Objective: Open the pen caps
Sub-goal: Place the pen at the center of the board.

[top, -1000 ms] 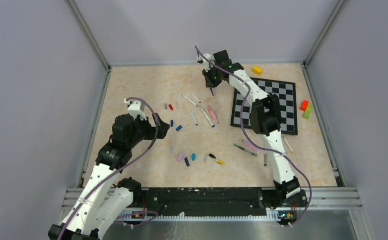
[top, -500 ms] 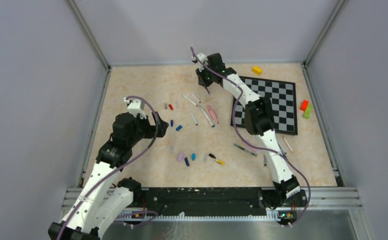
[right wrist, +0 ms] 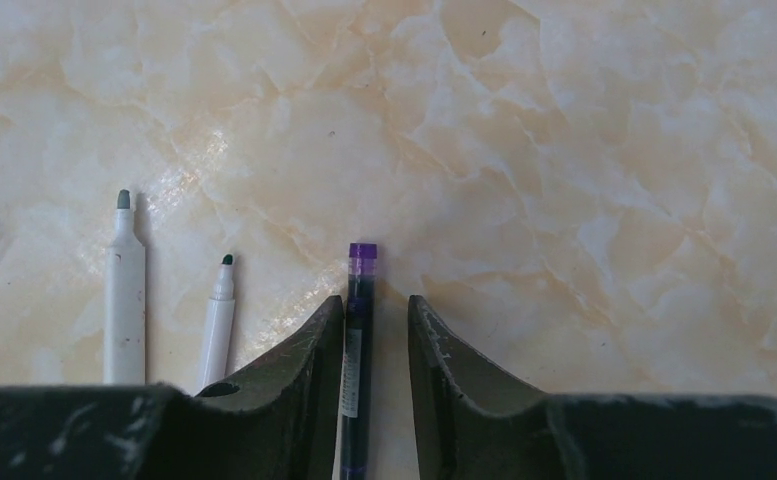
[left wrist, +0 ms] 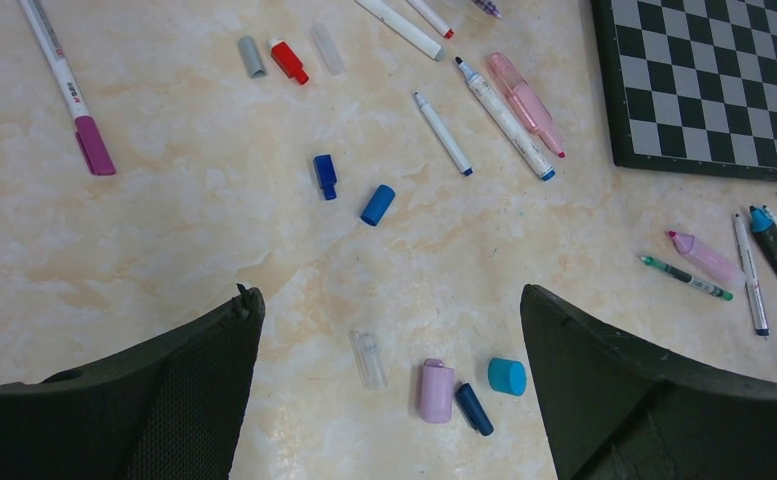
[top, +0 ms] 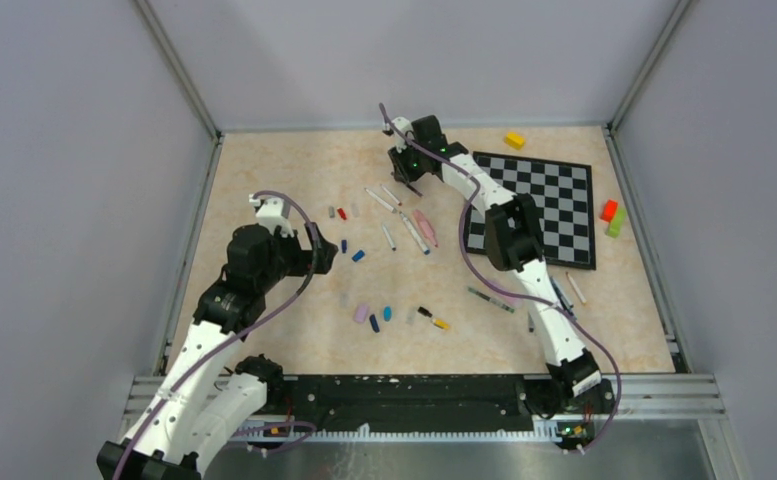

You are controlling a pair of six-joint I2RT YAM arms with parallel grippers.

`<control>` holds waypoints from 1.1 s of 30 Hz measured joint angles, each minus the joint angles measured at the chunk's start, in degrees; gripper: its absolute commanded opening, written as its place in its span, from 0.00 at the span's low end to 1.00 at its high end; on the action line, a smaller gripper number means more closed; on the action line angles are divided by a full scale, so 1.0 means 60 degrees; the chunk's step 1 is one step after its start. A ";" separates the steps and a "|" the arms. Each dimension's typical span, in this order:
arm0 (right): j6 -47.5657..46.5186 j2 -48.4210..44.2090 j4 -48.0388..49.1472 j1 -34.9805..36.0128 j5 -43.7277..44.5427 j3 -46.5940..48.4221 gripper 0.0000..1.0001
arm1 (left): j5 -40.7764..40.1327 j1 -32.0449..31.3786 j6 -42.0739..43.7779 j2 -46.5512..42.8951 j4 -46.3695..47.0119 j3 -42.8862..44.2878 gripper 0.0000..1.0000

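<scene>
Right gripper [right wrist: 374, 305], jaws loosely parted around a purple-tipped pen [right wrist: 360, 290] at the far side of the table [top: 294, 170], seems to be laying it down; pen caps [left wrist: 377, 204] lie loose mid-table; next, lift clear.

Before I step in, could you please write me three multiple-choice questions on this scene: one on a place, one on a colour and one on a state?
1. Where does the yellow block lie?
A. between the left arm's fingers
B. just beyond the chessboard's far edge
C. among the caps

2. What colour is the end of the pen between the right gripper's fingers?
A. purple
B. green
C. orange

3. How is the left gripper?
A. shut on a cap
B. shut, empty
C. wide open, empty

1 B: the top view shows it off the board, far side.
2 A: the right wrist view shows the purple end.
3 C: its fingers stand far apart, gripping nothing.
</scene>
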 measured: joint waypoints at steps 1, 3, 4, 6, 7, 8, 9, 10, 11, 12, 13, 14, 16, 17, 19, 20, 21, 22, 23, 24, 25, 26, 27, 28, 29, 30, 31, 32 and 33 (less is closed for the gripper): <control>0.0007 0.0000 -0.0007 0.0000 -0.0022 0.0000 0.30 | 0.0000 0.0000 -0.0007 0.0007 0.0000 0.0007 0.98; 0.0051 -0.0004 -0.0007 0.0000 -0.0040 0.0000 0.29 | 0.0007 0.0000 -0.0022 0.0018 0.0000 0.0011 0.99; 0.0066 -0.0004 -0.0007 0.0000 -0.0055 -0.0004 0.29 | 0.0007 0.0000 -0.0029 0.0018 0.0000 0.0015 0.99; 0.0076 -0.0044 0.0047 0.0000 -0.0062 -0.0095 0.29 | 0.0029 0.0000 -0.0044 0.0018 0.0000 0.0015 0.99; 0.0080 -0.0106 0.0113 0.0000 -0.0076 -0.0240 0.28 | 0.0044 0.0000 -0.0058 0.0018 0.0000 0.0018 0.99; 0.0080 -0.0178 0.0171 0.0000 -0.0080 -0.0361 0.25 | 0.0058 0.0000 -0.0069 0.0015 0.0000 0.0018 0.99; 0.0084 -0.0295 0.0200 0.0000 -0.0091 -0.0565 0.23 | 0.0080 0.0000 -0.0076 0.0015 0.0000 0.0018 0.99; 0.0091 -0.0433 0.0197 0.0000 -0.0098 -0.0798 0.21 | 0.0106 0.0000 -0.0098 0.0004 0.0000 0.0018 0.99; 0.0080 -0.0543 0.0215 0.0000 -0.0113 -0.0969 0.20 | 0.0127 0.0000 -0.0106 -0.0007 -0.0004 0.0018 0.99; 0.0095 -0.0670 0.0226 0.0000 -0.0138 -0.1195 0.18 | 0.0182 0.0000 -0.0120 -0.0036 -0.0004 0.0018 0.99; 0.0102 -0.0783 0.0222 0.0000 -0.0168 -0.1384 0.16 | 0.0208 0.0000 -0.0135 -0.0058 -0.0004 0.0018 0.99; 0.0113 -0.0882 0.0237 0.0000 -0.0189 -0.1548 0.13 | 0.0248 0.0000 -0.0153 -0.0095 -0.0004 0.0018 0.99; 0.0164 -0.1093 0.0255 0.0000 -0.0299 -0.1891 0.09 | 0.0295 0.0000 -0.0189 -0.0131 0.0000 0.0018 0.99; 0.0226 -0.1195 0.0251 0.0000 -0.0375 -0.2069 0.07 | 0.0313 0.0000 -0.0226 -0.0146 -0.0004 0.0018 0.99; 0.0335 -0.1373 0.0262 0.0000 -0.0543 -0.2382 0.06 | 0.0361 0.0000 -0.0280 -0.0168 0.0000 0.0018 0.99; 0.0426 -0.1457 0.0262 0.0000 -0.0659 -0.2514 0.07 | 0.0390 0.0000 -0.0306 -0.0171 0.0000 0.0018 0.99; 0.0499 -0.1497 0.0237 0.0000 -0.0736 -0.2586 0.08 | 0.0430 0.0000 -0.0317 -0.0175 0.0004 0.0018 0.99; 0.0590 -0.1526 0.0237 0.0000 -0.0816 -0.2637 0.09 | 0.0452 0.0000 -0.0335 -0.0175 0.0004 0.0015 0.99; 0.0678 -0.1545 0.0248 0.0000 -0.0900 -0.2685 0.12 | 0.0484 0.0000 -0.0357 -0.0175 0.0004 0.0015 0.99; 0.0769 -0.1545 0.0244 0.0000 -0.0954 -0.2685 0.14 | 0.0510 0.0000 -0.0372 -0.0175 0.0011 0.0007 0.99; 0.0889 -0.1545 0.0240 0.0000 -0.1024 -0.2685 0.15 | 0.0517 0.0000 -0.0393 -0.0175 0.0018 0.0000 0.99; 0.0994 -0.1545 0.0237 0.0000 -0.1078 -0.2685 0.17 | 0.0528 0.0000 -0.0412 -0.0175 0.0036 -0.0015 0.99; 0.1060 -0.1545 0.0233 0.0000 -0.1107 -0.2685 0.18 | 0.0546 0.0000 -0.0437 -0.0175 0.0044 -0.0033 0.99; 0.1129 -0.1545 0.0233 0.0000 -0.1133 -0.2685 0.19 | 0.0554 0.0000 -0.0463 -0.0178 0.0047 -0.0058 0.99; 0.1206 -0.1545 0.0233 0.0000 -0.1140 -0.2688 0.21 | 0.0561 0.0000 -0.0488 -0.0178 0.0044 -0.0076 0.99; 0.1246 -0.1548 0.0233 0.0000 -0.1140 -0.2688 0.22 | 0.0579 0.0000 -0.0506 -0.0186 0.0044 -0.0098 0.99; 0.1315 -0.1585 0.0240 0.0000 -0.1137 -0.2736 0.23 | 0.0583 0.0000 -0.0521 -0.0197 0.0044 -0.0113 0.99; 0.1341 -0.1625 0.0193 0.0000 -0.1133 -0.2772 0.23 | 0.0586 0.0000 -0.0532 -0.0219 0.0044 -0.0127 0.99; 0.1366 -0.1676 0.0160 0.0000 -0.1129 -0.2849 0.24 | 0.0590 0.0000 -0.0532 -0.0240 0.0044 -0.0135 0.99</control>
